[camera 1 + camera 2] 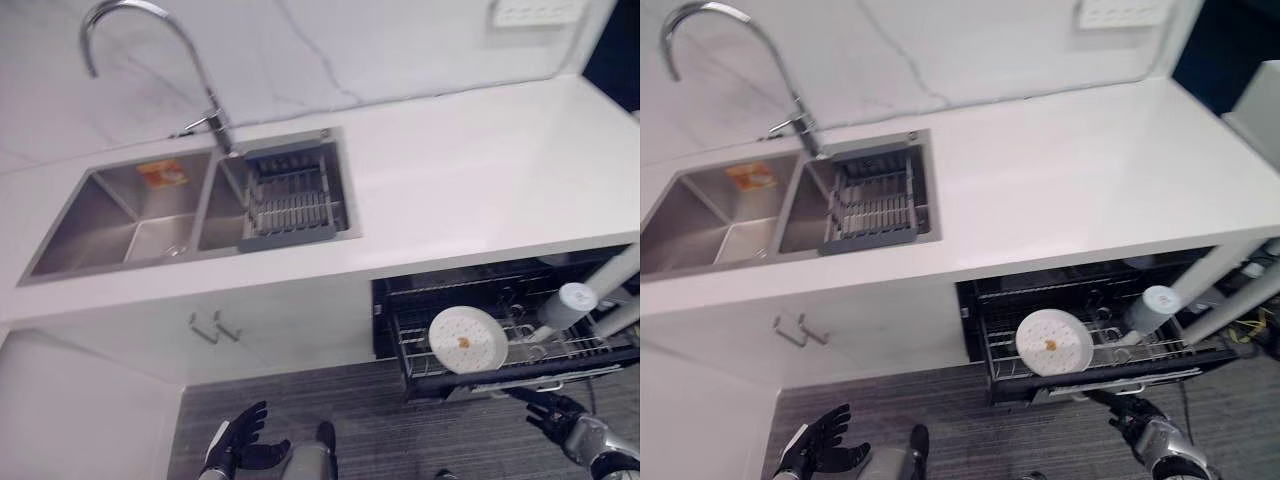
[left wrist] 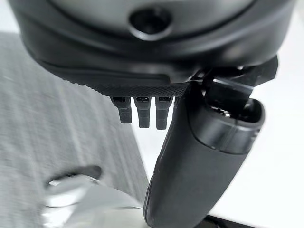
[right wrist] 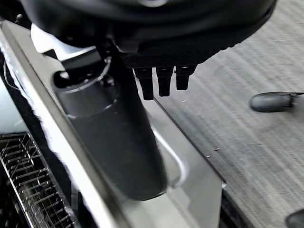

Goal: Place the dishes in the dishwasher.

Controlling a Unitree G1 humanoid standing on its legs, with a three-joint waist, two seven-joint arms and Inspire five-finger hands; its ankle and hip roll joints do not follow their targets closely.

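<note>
Plate [image 1: 468, 340]: white and round, an orange spot near its centre, standing on edge in the rack, face turned toward the camera.
Rack [image 1: 590, 355]: dark wire rack of the dishwasher [image 1: 980, 300], drawn out from under the counter at about 4 o'clock in the head views.
Bottle [image 1: 563, 306]: pale, cylindrical, tilted, in the same rack just at 3 o'clock of the plate.
Right hand [image 1: 552, 410]: low at 5 o'clock in the left eye view, just below the front edge of the rack, at 5 o'clock of the plate and apart from it; grasping nothing, fingers loosely spread.
Right wrist view: thumb [image 3: 114, 142] lying along the bright metal front edge [image 3: 190, 175] of the dishwasher, short straight fingertips [image 3: 164, 80] showing past the palm; contact with the metal cannot be told.
Left hand [image 1: 240, 440]: at 7 o'clock over the grey floor [image 1: 380, 420], fingers spread and relaxed, empty, well apart from plate and rack.
Left wrist view: thumb [image 2: 199, 161] hanging free, fingertips [image 2: 142, 111] straight, nothing between them.
Counter [image 1: 470, 180]: white, running across the middle of the view.
Sink [image 1: 130, 220]: steel, two basins, at 10 o'clock.
Drainer basket [image 1: 290, 200]: dark wire, seated in the right-hand basin.
Tap [image 1: 150, 60]: tall curved chrome neck rising behind the basins.
Cupboard handles [image 1: 215, 328]: two small metal pulls on the white front below the sink.
</note>
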